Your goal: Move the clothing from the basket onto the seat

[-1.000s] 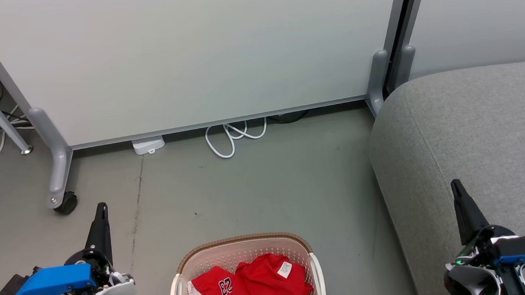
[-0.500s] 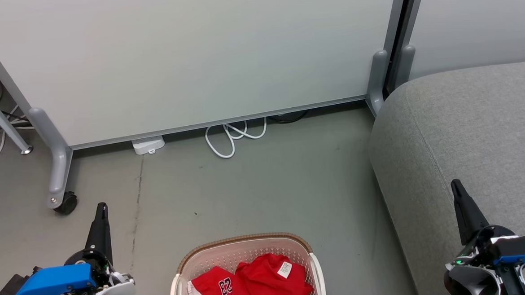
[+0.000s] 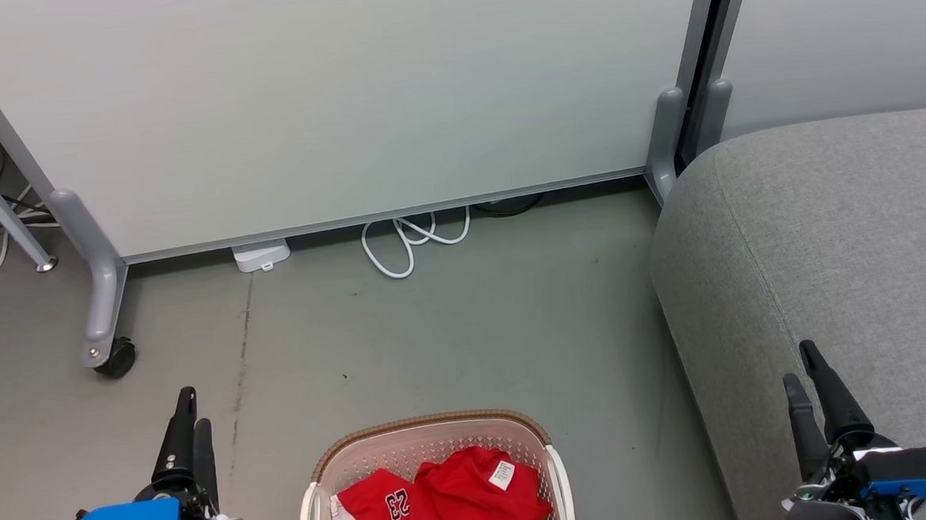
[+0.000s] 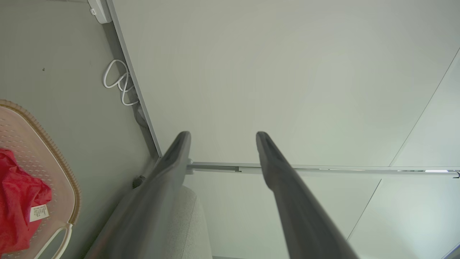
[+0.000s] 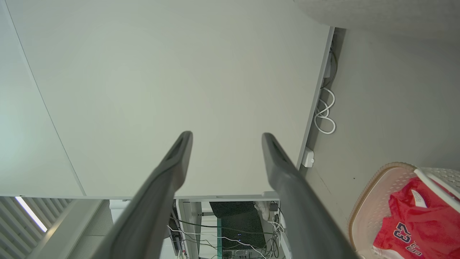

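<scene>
The cream basket [image 3: 432, 425] with its brown rim stands on the floor at the bottom centre, between my two arms. Inside it lie the red clothing pieces: the jersey printed 23 [image 3: 381, 511] on the left and the white-tagged garment [image 3: 475, 489] on the right. To the right spreads the light-grey seat [image 3: 841, 224]. My left gripper [image 3: 193, 409] hangs open and empty left of the basket. Over the seat's front edge, my right gripper [image 3: 799, 361] is open and empty too. The wrist views show the left gripper [image 4: 222, 135], the right gripper [image 5: 227, 135], the basket [image 4: 54, 144] and the jersey [image 5: 413, 223].
A white partition panel [image 3: 344, 100] on grey wheeled feet [image 3: 105, 310] closes off the far side. A coiled white cable [image 3: 411, 243] and a small white box [image 3: 261, 256] lie at its base. A metal leg [image 3: 1, 213] and more cables sit at far left.
Both grippers have dropped lower in the head view and opened, so two separate fingers now show on each. The basket and clothing have not moved.
</scene>
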Controlling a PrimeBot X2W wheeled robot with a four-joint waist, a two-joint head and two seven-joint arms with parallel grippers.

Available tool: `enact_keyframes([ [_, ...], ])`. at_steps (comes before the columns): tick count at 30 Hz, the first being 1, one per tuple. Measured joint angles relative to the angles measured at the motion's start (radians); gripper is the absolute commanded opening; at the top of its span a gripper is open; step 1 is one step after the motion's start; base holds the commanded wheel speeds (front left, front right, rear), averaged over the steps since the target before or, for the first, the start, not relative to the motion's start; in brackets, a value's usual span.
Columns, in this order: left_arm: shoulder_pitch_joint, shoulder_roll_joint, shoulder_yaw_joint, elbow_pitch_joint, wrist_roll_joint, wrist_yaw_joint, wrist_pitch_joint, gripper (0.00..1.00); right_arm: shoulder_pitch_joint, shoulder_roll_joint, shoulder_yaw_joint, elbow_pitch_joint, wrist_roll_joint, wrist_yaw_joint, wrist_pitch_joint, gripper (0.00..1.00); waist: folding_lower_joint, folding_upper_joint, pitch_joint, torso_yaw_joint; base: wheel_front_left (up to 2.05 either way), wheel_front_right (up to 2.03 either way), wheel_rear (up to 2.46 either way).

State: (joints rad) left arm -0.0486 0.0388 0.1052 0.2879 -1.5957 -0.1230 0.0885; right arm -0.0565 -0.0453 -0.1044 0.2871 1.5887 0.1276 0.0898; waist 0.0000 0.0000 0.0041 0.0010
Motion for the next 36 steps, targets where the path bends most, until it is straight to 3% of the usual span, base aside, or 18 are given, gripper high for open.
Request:
enact_keyframes([
  [12, -0.014, 0.000, -0.019, -0.024, 0.155, 0.000, -0.056, 1.00, -0.001, 0.000, 0.023, -0.025, -0.169, 0.000, -0.056, 1.00, 0.0000, 0.0000, 0.001, 0.005, 0.00, 0.00, 0.00],
  [36, -0.026, 0.002, -0.112, -0.097, 0.639, 0.055, -0.147, 1.00, -0.012, 0.000, 0.067, -0.094, -0.626, 0.000, -0.147, 1.00, -0.0001, 0.0000, 0.010, 0.015, 0.00, 0.00, 0.00],
])
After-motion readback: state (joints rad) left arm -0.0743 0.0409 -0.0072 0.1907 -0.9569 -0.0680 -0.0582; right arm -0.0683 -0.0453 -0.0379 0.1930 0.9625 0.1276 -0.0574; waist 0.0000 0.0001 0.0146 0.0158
